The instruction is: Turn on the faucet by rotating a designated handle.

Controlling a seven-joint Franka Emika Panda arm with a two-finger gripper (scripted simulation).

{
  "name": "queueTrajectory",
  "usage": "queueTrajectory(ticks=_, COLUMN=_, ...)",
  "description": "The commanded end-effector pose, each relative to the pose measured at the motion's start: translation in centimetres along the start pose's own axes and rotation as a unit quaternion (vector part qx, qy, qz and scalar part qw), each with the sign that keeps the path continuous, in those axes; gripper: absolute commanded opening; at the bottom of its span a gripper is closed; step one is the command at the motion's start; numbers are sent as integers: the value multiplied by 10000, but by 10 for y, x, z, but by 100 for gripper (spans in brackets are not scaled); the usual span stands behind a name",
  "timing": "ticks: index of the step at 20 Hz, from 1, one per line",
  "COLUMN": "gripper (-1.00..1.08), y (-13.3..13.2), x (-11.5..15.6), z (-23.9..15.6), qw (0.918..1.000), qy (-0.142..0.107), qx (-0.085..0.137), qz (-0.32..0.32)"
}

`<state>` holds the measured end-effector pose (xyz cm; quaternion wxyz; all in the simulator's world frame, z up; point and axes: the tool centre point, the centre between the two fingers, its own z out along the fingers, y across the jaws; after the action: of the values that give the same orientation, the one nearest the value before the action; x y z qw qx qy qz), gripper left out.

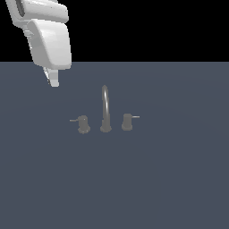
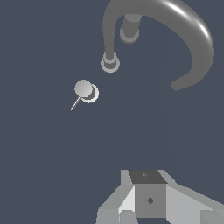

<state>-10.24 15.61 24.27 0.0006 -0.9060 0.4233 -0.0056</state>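
Observation:
The dull-grey faucet stands mid-floor, with a tall arched spout on a round base. The handle is the squat knob at the exterior view's left of the spout, and its thin rod points left. The twin knob has a rod pointing right. My gripper hangs high, up and to the exterior view's left of the handle, touching nothing. Its fingers look like one narrow piece, so I cannot tell if they are open or shut. The wrist view shows the handle, the spout and the twin knob.
The faucet set stands on a flat dark blue-grey floor. The white arm link fills the upper part of the exterior view's left. The grey gripper housing shows at the wrist view's edge.

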Motion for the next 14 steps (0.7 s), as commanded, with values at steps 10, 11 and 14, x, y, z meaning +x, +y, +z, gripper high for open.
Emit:
queueTrajectory(ticks=10, gripper=-100, y=-44, x=17, z=54, qw=9962, qy=-18, qx=-1, qz=868)
queueTrajectory(ticks=11, gripper=-100, y=-47, x=19, z=59, qw=9955, qy=-18, qx=-2, qz=947)
queueTrajectory(ticks=14, gripper=-100, y=-59, x=26, z=75, qw=9928, qy=-17, qx=-10, qz=1195)
